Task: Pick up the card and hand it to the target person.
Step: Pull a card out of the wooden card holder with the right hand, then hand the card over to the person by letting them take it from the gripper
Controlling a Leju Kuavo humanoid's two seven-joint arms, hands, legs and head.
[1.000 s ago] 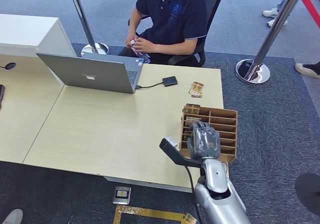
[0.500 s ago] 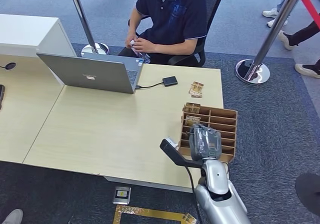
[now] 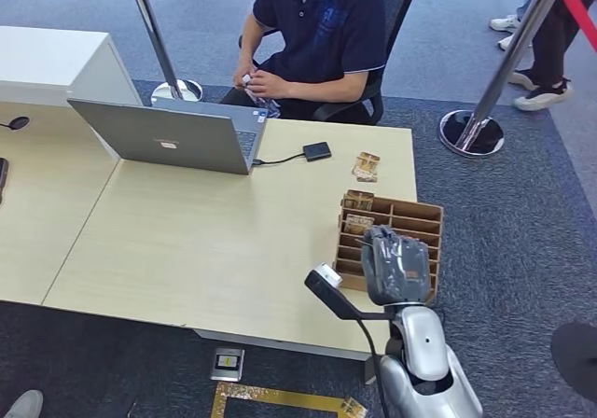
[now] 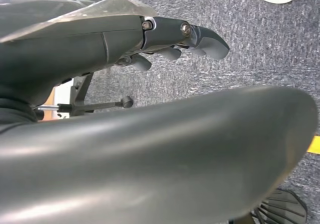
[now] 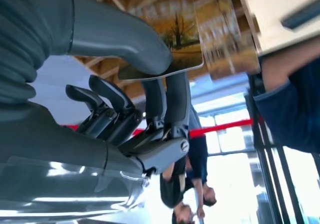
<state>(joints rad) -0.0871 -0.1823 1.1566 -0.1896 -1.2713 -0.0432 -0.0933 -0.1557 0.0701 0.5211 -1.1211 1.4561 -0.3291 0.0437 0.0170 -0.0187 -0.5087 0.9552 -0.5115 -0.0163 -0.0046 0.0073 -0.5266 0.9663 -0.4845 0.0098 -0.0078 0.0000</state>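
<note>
The light wooden table takes up most of the head view, with grey carpet around it. Behind its far edge a person in a dark blue polo shirt sits in a black chair, both hands together near the lap. An open grey laptop stands on the table in front of that person, and a cable runs from it to a small black box. 2 chrome stanchion posts rise from round bases on the carpet.

At the table's near right corner sits a brown wooden organizer with 2 columns of flat slots; a few cards lie in the left column. Just beyond it, toward the person, a small pile of loose cards lies flat on the table.

The right hand is over the organizer's near edge. In the right wrist view it pinches the card — the thumb on one face, 2 dark fingers pressed to the other. The card is thin and glossy, printed with a bare tree against a yellow-orange sky, and it sits close by the organizer's slots, where further cards with similar printing show, blurred.

The left hand hangs over the carpet beside the robot's body — fingers loosely extended, nothing in them.
</note>
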